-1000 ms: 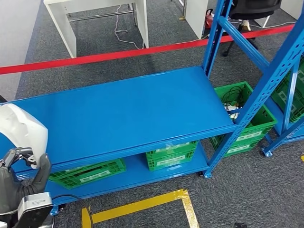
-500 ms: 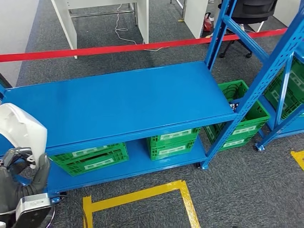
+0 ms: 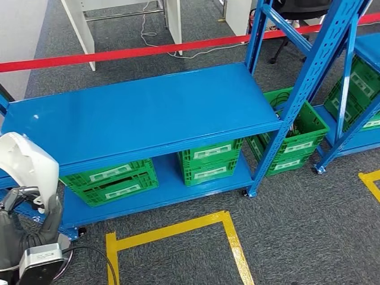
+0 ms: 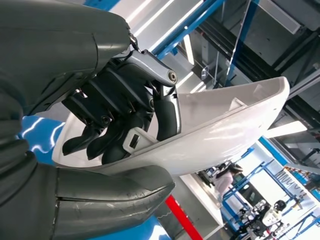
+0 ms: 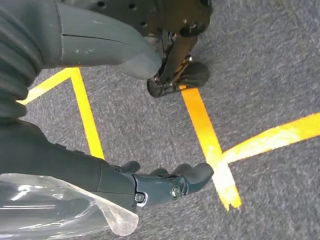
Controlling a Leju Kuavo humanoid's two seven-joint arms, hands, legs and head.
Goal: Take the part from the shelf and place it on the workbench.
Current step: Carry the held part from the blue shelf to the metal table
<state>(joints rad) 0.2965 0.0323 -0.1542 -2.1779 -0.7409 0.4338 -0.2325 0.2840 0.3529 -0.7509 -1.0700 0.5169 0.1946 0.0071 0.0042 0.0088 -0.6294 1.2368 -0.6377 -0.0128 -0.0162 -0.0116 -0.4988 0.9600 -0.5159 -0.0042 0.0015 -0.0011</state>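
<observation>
White part (image 3: 24, 166) held in left hand (image 3: 20, 228), fingers (image 4: 113, 125) curled inside the hollow and thumb under the rim, carried low beside the blue shelf (image 3: 134, 113). Looks a thin, rigid, light moulded shell with a smooth, likely slippery skin; rim grip near the wide end seems soundest. Right hand (image 5: 158, 182) hanging over carpet, fingers extended, holding nothing.

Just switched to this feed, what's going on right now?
The left robot hand grips a white curved part, thumb under it and fingers inside its hollow. From the head view it is held at the robot's left, in front of the blue shelf, with green crates on the lower level. The right robot hand hangs over grey carpet with yellow floor tape, holding nothing.
</observation>
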